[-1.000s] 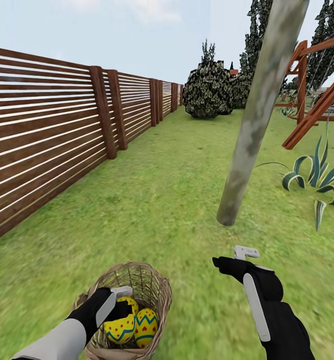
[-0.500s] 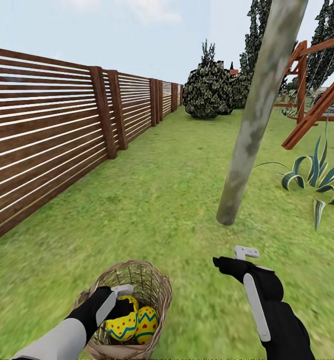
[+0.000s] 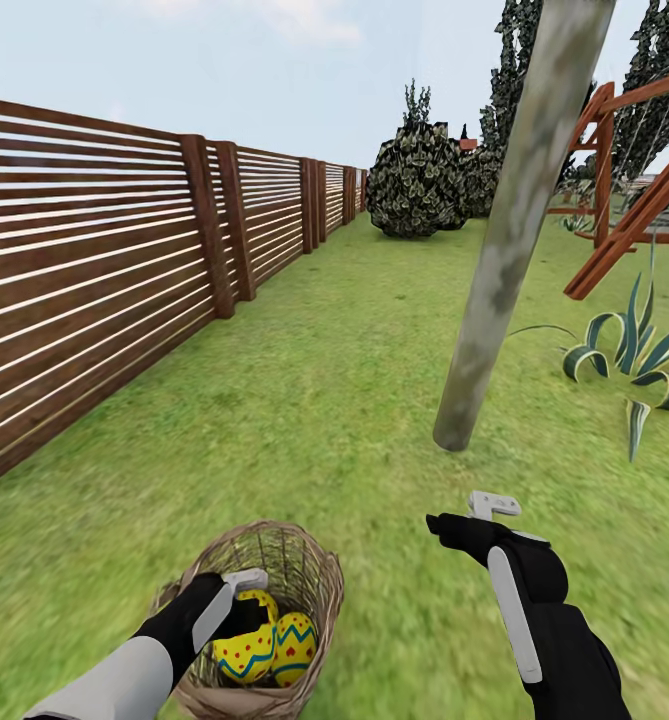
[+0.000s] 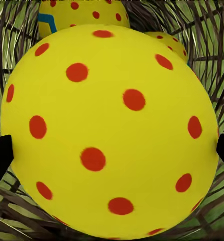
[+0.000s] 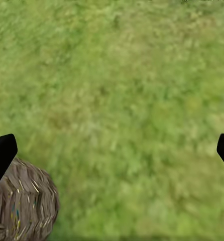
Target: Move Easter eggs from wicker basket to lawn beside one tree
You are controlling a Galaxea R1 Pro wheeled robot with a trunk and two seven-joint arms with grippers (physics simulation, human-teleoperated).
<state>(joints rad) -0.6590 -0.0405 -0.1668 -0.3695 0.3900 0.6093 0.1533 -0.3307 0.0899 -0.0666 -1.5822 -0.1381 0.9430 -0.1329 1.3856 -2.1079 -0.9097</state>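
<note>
**Left gripper around an egg inside the basket, right arm idle over the grass**

Nearest the robot, the black-and-white left arm reaches forward and down into the small round brown open-weave wicker basket (image 3: 274,560), which sits on the mottled green lawn (image 3: 324,400). The left gripper (image 3: 242,600) is inside the rim, its black fingers (image 4: 0,155) standing at either side of a yellow egg with red dots (image 4: 109,133); in the left wrist view that egg sits right between them, touching both tips as far as can be told. In the head view the held egg (image 3: 244,645) shows a blue zigzag band, and a second yellow banded egg (image 3: 296,648) lies just beside it. A third yellow egg (image 4: 79,12) lies beyond the held one against the weave.

To the right, the black right arm is bent upward over bare grass, its right gripper (image 3: 474,515) spread wide and holding nothing, with the basket's braided side (image 5: 24,206) near one fingertip.

Further on stands the thick pale grey-green leaning tree trunk (image 3: 514,230), well apart from the basket. A low striped broad-leaved plant (image 3: 634,360) grows to its right, and a brown horizontal-slat wooden fence (image 3: 94,260) bounds the left.
</note>
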